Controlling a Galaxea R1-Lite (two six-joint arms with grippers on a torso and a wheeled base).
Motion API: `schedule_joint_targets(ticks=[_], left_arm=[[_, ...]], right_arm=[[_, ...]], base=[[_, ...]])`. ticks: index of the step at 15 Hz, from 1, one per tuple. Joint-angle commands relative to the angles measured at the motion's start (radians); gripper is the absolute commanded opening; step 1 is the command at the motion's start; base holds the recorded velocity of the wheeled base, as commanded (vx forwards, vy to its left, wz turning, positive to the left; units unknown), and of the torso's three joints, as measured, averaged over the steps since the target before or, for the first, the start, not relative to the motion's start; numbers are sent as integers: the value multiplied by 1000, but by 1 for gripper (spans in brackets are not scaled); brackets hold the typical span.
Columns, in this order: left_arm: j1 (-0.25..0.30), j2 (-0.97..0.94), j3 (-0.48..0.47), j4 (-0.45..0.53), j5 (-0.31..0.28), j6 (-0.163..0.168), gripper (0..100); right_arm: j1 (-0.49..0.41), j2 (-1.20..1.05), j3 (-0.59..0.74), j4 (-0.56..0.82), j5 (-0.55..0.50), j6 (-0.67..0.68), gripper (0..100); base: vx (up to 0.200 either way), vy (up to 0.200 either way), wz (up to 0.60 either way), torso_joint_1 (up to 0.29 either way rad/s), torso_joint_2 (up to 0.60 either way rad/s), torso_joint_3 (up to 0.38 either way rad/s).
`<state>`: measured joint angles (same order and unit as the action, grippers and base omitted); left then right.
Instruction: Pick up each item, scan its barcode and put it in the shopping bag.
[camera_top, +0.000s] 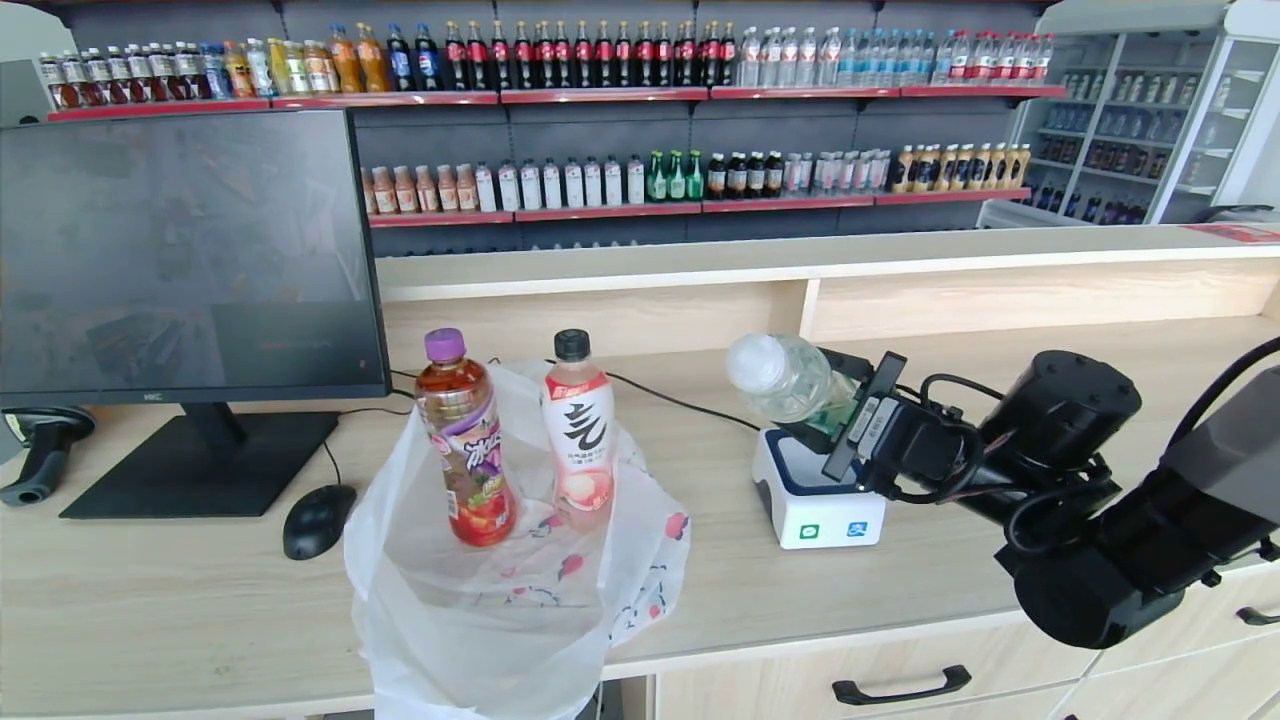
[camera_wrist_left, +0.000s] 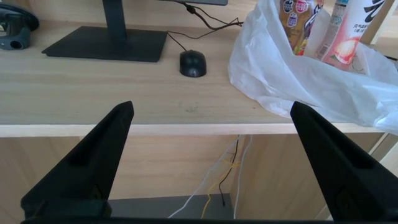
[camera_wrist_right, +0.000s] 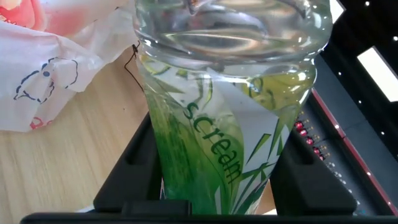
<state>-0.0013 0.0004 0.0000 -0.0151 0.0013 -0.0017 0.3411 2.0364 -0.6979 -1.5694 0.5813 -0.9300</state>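
The shopping bag (camera_top: 500, 610) is sitting open on the counter (camera_top: 150, 610) with two bottles standing in it: a purple-capped one (camera_top: 465, 450) and a black-capped one (camera_top: 580, 440). Just above the white scanner (camera_top: 820, 500), the right gripper (camera_top: 848, 405) is pinching a clear green-labelled bottle (camera_top: 785, 378) sideways. The left gripper (camera_wrist_left: 211, 109) is hanging spread wide by the counter's front edge.

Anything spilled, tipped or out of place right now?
Nothing spilled or damaged. The purple-capped bottle and white bottle stand upright in the shopping bag. The clear bottle lies sideways only because the right claw holds it over the scanner.
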Motion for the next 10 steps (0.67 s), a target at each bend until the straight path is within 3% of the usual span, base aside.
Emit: schedule_joint_targets(ticks=[1, 10], left_arm=[[1, 0, 0, 0, 0, 0, 100], [0, 0, 0, -2, 0, 0, 100]], right_arm=[[-1, 1, -2, -1, 0, 0, 0], [-1, 1, 5, -1, 2, -6, 0]], base=[[0, 0, 0, 0, 0, 0], [0, 0, 0, 0, 0, 0]])
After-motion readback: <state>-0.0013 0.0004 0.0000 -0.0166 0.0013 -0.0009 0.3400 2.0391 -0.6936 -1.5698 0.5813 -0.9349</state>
